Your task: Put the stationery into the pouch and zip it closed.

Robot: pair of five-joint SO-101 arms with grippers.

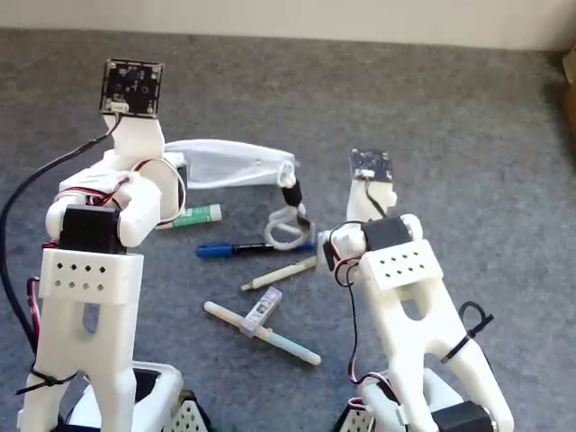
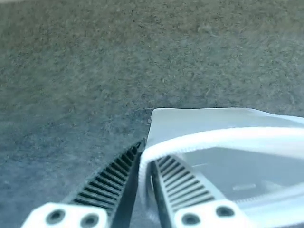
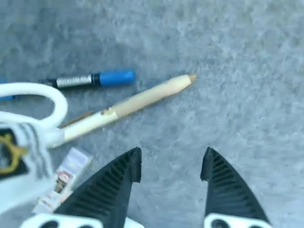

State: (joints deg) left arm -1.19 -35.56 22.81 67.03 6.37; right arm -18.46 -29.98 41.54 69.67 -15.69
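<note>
Grey carpet (image 1: 468, 135) covers the table, and most of the stationery lies loose on it between the two arms.

The left arm (image 1: 117, 207) covers one end of the pouch (image 1: 229, 166) and part of a green-labelled tube (image 1: 196, 215) beside it. In the left wrist view the left gripper (image 2: 148, 154) is clamped on the pouch's white zipper edge, which passes between its ribbed fingers (image 2: 185, 183). The pouch's far side is cut off at the frame edge. Its wall is translucent, and whether anything lies inside cannot be made out.

The right gripper (image 3: 171, 159) hangs over bare carpet with its jaws spread apart and nothing between them. Just beyond it lie a cream pen (image 3: 137, 100) and a blue pen (image 3: 102, 79). A white loop (image 3: 45, 97) crosses in front of both and hides part of the blue pen. A small box (image 3: 64, 178) near the loop is too blurred to identify.

From above, the box (image 1: 261, 309) rests across a long pale stick (image 1: 288, 346). A dark object (image 1: 292, 194) at the pouch's other end is hard to make out.
</note>
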